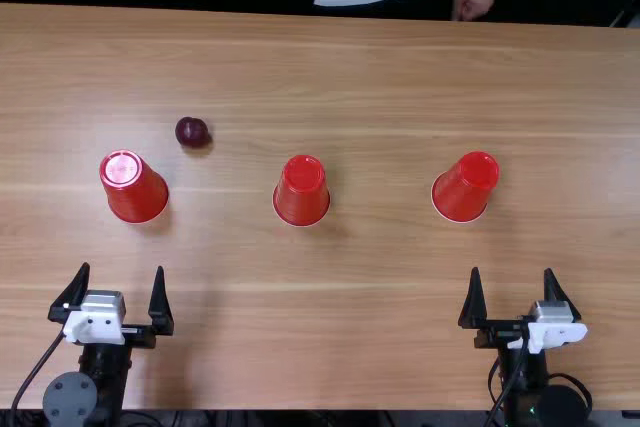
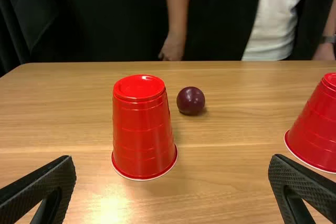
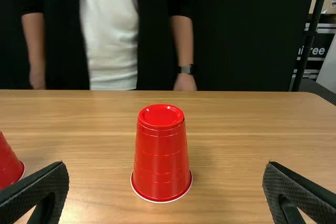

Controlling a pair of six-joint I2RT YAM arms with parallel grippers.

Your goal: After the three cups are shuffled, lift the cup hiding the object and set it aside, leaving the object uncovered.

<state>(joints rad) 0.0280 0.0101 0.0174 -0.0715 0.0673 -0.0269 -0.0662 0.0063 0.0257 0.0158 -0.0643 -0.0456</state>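
Left fingers [image 1: 158,295] spread wide, holding and touching nothing. Right fingers [image 1: 472,299] equally wide, empty. Left cup [image 1: 132,189] at 12 o'clock from left fingers, apart. Dark ball [image 1: 192,132] bare on tabletop [image 1: 350,67], near that cup's 1 o'clock. Middle cup [image 1: 301,191] and right cup [image 1: 465,187] inverted too; right cup at right fingers' 11 o'clock.

A light wooden table [image 1: 400,57] stands before a black curtain [image 2: 79,14].
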